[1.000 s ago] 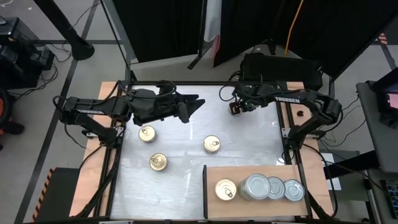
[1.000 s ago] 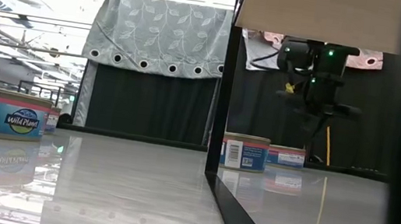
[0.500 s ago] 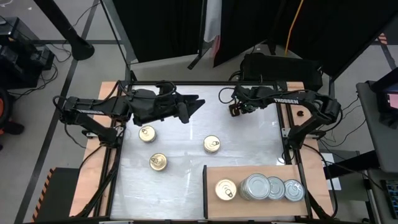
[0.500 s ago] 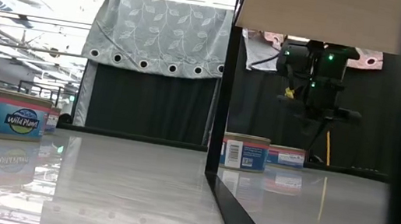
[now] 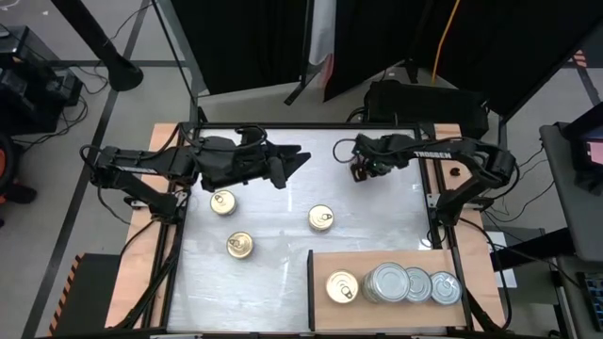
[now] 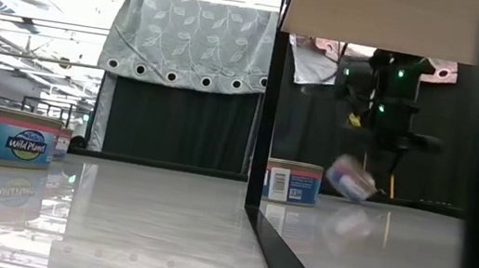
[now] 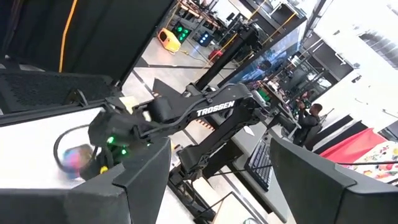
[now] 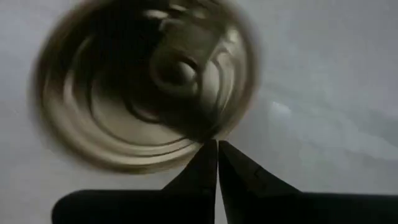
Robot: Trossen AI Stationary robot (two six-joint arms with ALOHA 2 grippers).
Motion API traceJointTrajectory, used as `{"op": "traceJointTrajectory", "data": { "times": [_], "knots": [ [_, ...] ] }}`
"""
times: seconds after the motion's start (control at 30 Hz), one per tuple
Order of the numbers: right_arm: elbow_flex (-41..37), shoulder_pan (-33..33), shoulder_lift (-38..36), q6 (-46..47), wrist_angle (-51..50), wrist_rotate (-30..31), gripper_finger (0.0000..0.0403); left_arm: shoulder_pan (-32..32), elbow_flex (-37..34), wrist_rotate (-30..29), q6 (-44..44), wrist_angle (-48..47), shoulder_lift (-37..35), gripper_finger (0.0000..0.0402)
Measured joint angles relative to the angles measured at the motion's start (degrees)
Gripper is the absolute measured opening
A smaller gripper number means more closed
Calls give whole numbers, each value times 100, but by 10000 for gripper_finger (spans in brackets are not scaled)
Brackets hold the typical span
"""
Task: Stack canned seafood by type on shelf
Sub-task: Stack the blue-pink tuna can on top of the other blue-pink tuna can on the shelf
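Your right gripper (image 5: 358, 169) hangs at the far side of the table (image 5: 273, 245) with its jaws pinched fully together and holding nothing. A gold-topped tin (image 8: 146, 87) lies just ahead of the fingertips, blurred and tilted in the low view (image 6: 351, 178), so it looks loose rather than gripped. Whether it touches the fingertips you cannot tell. A round tin has no long axis to line up on. What matters is that it sits just beyond the closed tips, so you would likely need to spread the jaws before trying again. The left gripper (image 5: 297, 158) waits at the far side with jaws standing wide and empty. Three gold-topped tins (image 5: 320, 218) sit loose mid-table, nearer the left arm. The shelf (image 5: 476, 264), at the near right, carries one gold tin (image 5: 342, 287) beside the silver tins (image 5: 410, 284).
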Motion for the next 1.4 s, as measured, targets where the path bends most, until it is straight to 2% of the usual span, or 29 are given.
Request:
{"op": "traceJointTrajectory", "data": {
  "times": [0.37, 0.5, 0.6, 0.73, 0.87, 1.0, 1.07, 1.13, 1.4],
  "knots": [
    [-393, 512, -146, 264, -804, -18, 6, 0, 0, 0, 72, -35, -2, 274],
    [-342, 685, -750, -138, -954, -478, 14, 0, 0, 0, 160, -48, -2, 274],
    [-148, 785, -1298, -663, -1294, -745, 34, 0, 0, 0, 162, -45, -2, 274],
    [175, 796, -1953, -1083, -1894, -780, 96, 0, 0, 0, 158, -29, -2, 274],
    [244, 741, -2321, -2102, -1877, -563, 202, 0, 0, 0, 157, 6, -2, 274],
    [244, 511, -2091, -3521, -1796, -385, 329, 2, 0, 0, 157, 7, -2, 274],
    [244, 395, -1882, -4012, -1583, -251, 374, 2, 0, 0, 155, 7, -2, 274],
    [244, 274, -1665, -4329, -1347, -245, 392, 1, 0, 0, 155, 15, -2, 274],
    [244, -22, -890, -4498, -559, -315, 388, -182, 0, -2, 151, 57, -2, 274]
  ]
}}
